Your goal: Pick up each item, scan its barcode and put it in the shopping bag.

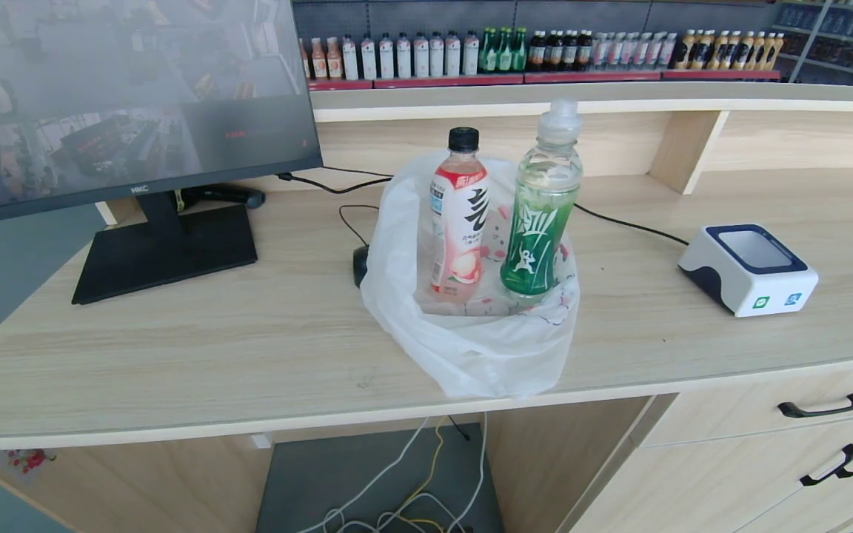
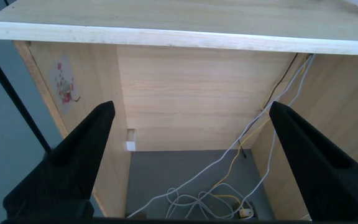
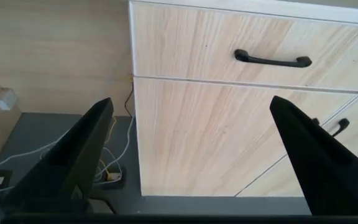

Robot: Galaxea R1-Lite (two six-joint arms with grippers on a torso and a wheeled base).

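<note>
A white plastic shopping bag (image 1: 471, 340) sits open at the middle of the wooden counter (image 1: 175, 348). Two bottles stand upright inside it: a pink peach drink (image 1: 458, 218) with a black cap and a green drink (image 1: 541, 203) with a clear cap. The white and dark blue barcode scanner (image 1: 747, 269) rests on the counter to the right of the bag. My left gripper (image 2: 191, 158) is open, held higher than the counter top, facing the recess under it. My right gripper (image 3: 191, 155) is open too, held high, facing the drawers (image 3: 247, 59).
A monitor (image 1: 126, 96) on a black stand occupies the counter's left. A black mouse (image 1: 360, 265) lies just left of the bag, with cables running behind it. Loose cables (image 2: 216, 193) lie on the floor under the counter. Drawers with black handles (image 1: 823, 409) are at lower right.
</note>
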